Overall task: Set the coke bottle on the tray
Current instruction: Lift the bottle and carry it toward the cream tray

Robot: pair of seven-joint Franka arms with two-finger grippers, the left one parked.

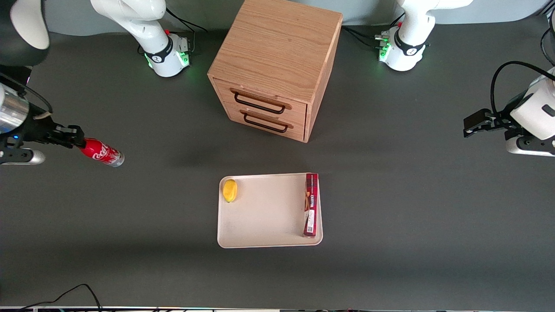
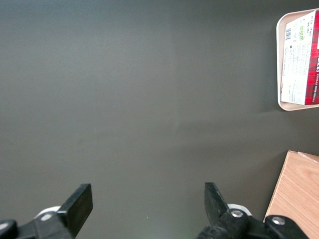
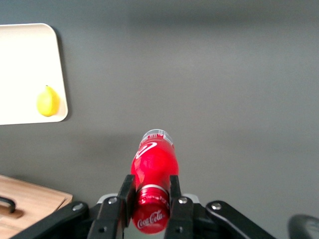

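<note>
Claw of the working arm is seen at that arm's end of the counter, reaching in nearly level from the edge of the front view, and is clamped on the neck end of the coke bottle. In the right wrist view the two black fingers are pressed against either side of the bottle near its cap, with the silvery base pointed away from the wrist. The bottle is carried tilted, base lower than cap; it is lifted off the counter.

The tray is laid well apart from the bottle, near the middle of the counter and nearer to the front camera than the wooden drawer cabinet. A yellow lemon is set in the tray corner toward the working arm, and a long red box is laid along the tray edge toward the parked arm. The counter is a dark grey matte surface. A black cable is seen at the counter edge nearest the front camera.
</note>
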